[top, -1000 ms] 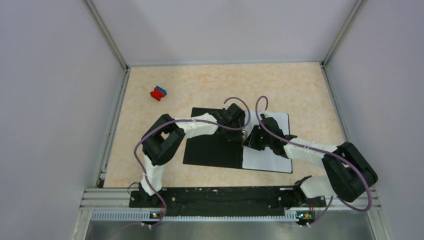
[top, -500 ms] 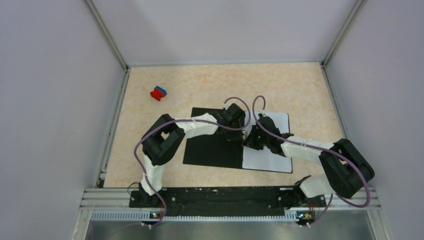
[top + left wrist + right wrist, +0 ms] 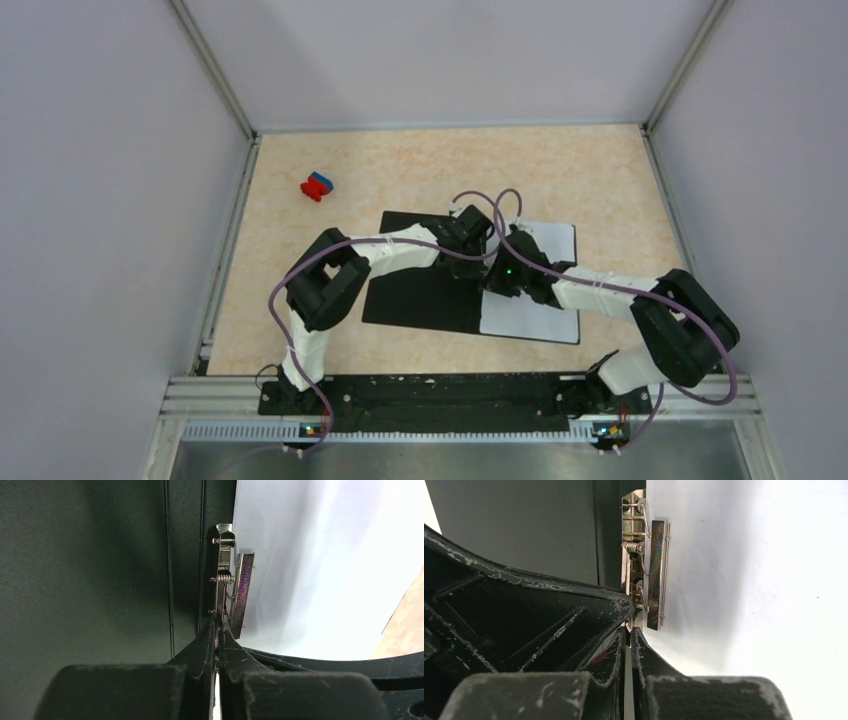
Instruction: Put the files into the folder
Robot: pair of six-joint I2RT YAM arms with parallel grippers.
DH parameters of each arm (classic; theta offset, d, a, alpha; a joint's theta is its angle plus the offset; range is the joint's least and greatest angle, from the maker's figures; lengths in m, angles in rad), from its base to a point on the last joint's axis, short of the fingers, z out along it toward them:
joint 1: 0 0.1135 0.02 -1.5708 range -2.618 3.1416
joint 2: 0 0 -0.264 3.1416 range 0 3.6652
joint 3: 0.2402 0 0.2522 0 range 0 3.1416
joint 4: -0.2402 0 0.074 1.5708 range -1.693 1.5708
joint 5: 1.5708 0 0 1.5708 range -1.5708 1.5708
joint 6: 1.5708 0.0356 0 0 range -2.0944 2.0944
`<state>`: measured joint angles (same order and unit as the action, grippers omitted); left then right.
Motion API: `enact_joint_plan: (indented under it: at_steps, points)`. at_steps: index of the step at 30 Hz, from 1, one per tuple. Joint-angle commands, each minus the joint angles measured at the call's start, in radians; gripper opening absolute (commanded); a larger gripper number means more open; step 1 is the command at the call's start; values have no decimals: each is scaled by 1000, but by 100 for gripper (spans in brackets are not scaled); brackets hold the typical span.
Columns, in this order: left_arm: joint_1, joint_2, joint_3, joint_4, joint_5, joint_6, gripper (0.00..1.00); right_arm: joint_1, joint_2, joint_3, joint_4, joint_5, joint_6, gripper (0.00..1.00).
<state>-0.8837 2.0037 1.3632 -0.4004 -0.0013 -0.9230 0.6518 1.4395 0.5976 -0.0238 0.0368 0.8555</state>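
**Grippers meet at the folder's spine, files lying inside**

From my station the table (image 3: pixel 600 180) fills the top view, and I place everything against the folder (image 3: pixel 415 300). It lies open and flat near the middle of the table, black inside facing up, its left half bare.

The files (image 3: pixel 535 310) lie on the folder's right half as a white surface. Their inner edge runs along the spine. I cannot tell how many sheets there are, and no print shows on the top one.

Both arms reach in over the folder from the near side and meet above its spine, towards the far end, with their wrists almost touching.

The left gripper (image 3: pixel 218 626) has its fingers drawn tight together at the spine. A thin metal part of the spine clip (image 3: pixel 655 570) runs in between the tips, so I read it as pinching the clip.

The right gripper (image 3: pixel 628 632) is closed down to a narrow slit, its tips at the near end of the same clip. I cannot tell whether they are actually gripping the metal.

The clip sits along the spine, and its flat bar lies over the inner edge of the white paper.

A small red-and-blue block (image 3: pixel 317 186) sits well apart from the folder, beyond its far-left corner.
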Motion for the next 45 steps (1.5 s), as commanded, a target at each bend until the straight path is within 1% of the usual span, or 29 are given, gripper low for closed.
enact_joint_plan:
  at_steps: [1, 8, 13, 23, 27, 32, 35, 37, 38, 41, 42, 43, 45]
  points:
    - [-3, 45, -21, -213, -61, 73, 5, -6, 85, -63, -60, 129, -7, 0]
    - [0, 14, -12, -206, -56, 98, 13, -36, 98, -110, -28, 104, 10, 0]
    - [4, -22, 3, -200, -54, 120, 21, -56, 100, -130, -18, 95, 15, 0]
    - [10, -46, 42, -199, -97, 156, 23, -60, 147, -107, -22, 89, 19, 0]
    - [29, -86, 0, -146, -104, 164, 28, -60, 158, -99, -33, 97, 18, 0]
    - [70, -185, -83, -41, -79, 181, 39, -63, 161, -98, -42, 104, 17, 0]
    - [86, -206, -90, -13, -65, 203, 40, -65, 163, -100, -42, 107, 17, 0]
    - [93, -183, -65, -19, -64, 215, 37, -66, 163, -99, -42, 107, 17, 0]
    - [94, -164, -46, -28, -66, 221, 32, -67, 165, -97, -43, 107, 16, 0]
    - [95, -75, 47, -96, -79, 224, 13, -69, 167, -87, -52, 107, 12, 0]
    - [95, -51, 71, -117, -87, 224, 4, -69, 167, -84, -55, 107, 10, 0]
    - [95, -34, 84, -133, -98, 221, 0, -69, 166, -80, -58, 106, 9, 0]
    - [99, -27, 84, -159, -150, 208, 0, -70, 165, -74, -66, 106, 4, 0]
